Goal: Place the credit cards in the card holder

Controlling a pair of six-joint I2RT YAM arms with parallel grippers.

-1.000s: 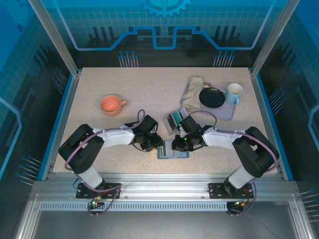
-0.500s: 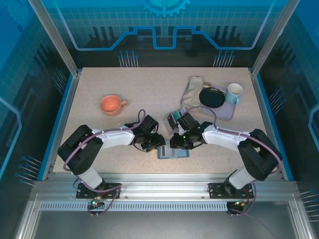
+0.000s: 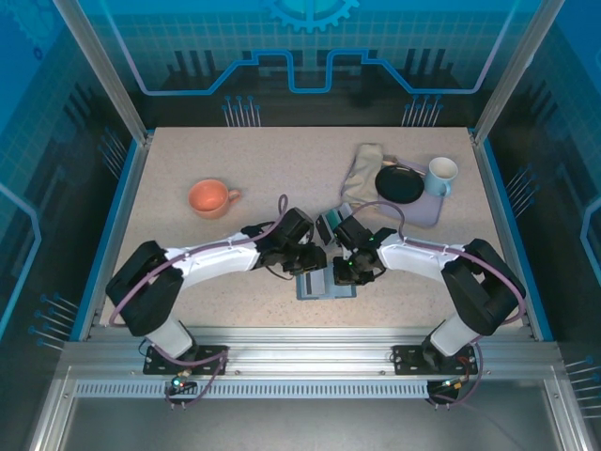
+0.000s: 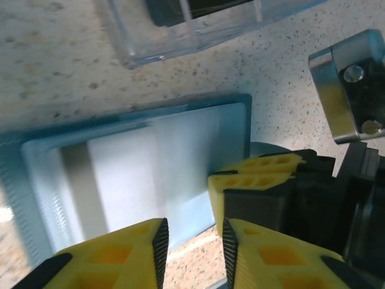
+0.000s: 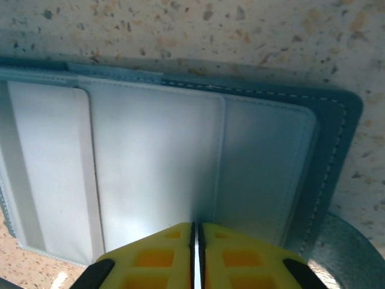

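Holding the left hand (image 4: 192,233) narrowly parted, nothing between the fingers, at the edge of the card holder (image 4: 138,174). Pressing the right hand (image 5: 195,232) shut, fingertips together, over the card holder's pale inner panel. Seeing the card holder lying open and flat on the tabletop (image 3: 282,169), the credit cards (image 3: 328,225) sitting in a clear tray (image 4: 180,45) just beyond the card holder.

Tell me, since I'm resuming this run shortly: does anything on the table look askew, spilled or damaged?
Nothing looks spilled or broken. The card holder lies open and flat. Only the clear tray behind it sits at a slant, and a crumpled cloth overlaps the lavender tray at its left edge.
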